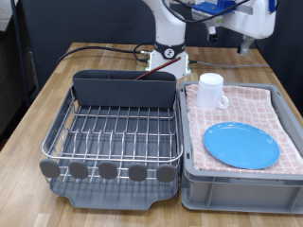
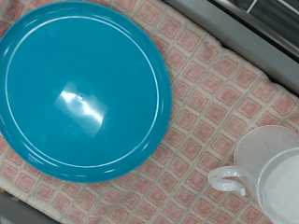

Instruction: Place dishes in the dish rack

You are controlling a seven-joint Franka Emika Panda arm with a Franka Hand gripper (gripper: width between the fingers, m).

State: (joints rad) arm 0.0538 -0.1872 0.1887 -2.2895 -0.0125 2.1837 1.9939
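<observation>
The round light-blue plate (image 1: 241,145) lies flat on the pink checked cloth in the grey bin. The white handled mug (image 1: 210,92) stands upside down on the cloth behind it. In the wrist view the plate (image 2: 84,89) fills most of the picture's left half and the mug (image 2: 271,177) shows at one corner. The silver wire dish rack (image 1: 118,132) with its dark grey back compartment (image 1: 125,88) stands on the exterior view's left and holds no plate or mug. A thin brownish thing (image 1: 151,75) rests at the compartment's rim; I cannot tell if it is the spoon. My gripper (image 1: 243,42) hangs high above the bin; its fingers do not show in the wrist view.
The grey bin (image 1: 237,180) lined with pink checked cloth (image 2: 215,93) stands right beside the rack on the wooden table (image 1: 38,104). The robot base (image 1: 170,43) stands behind the rack, with a black cable running along the table to the exterior view's left.
</observation>
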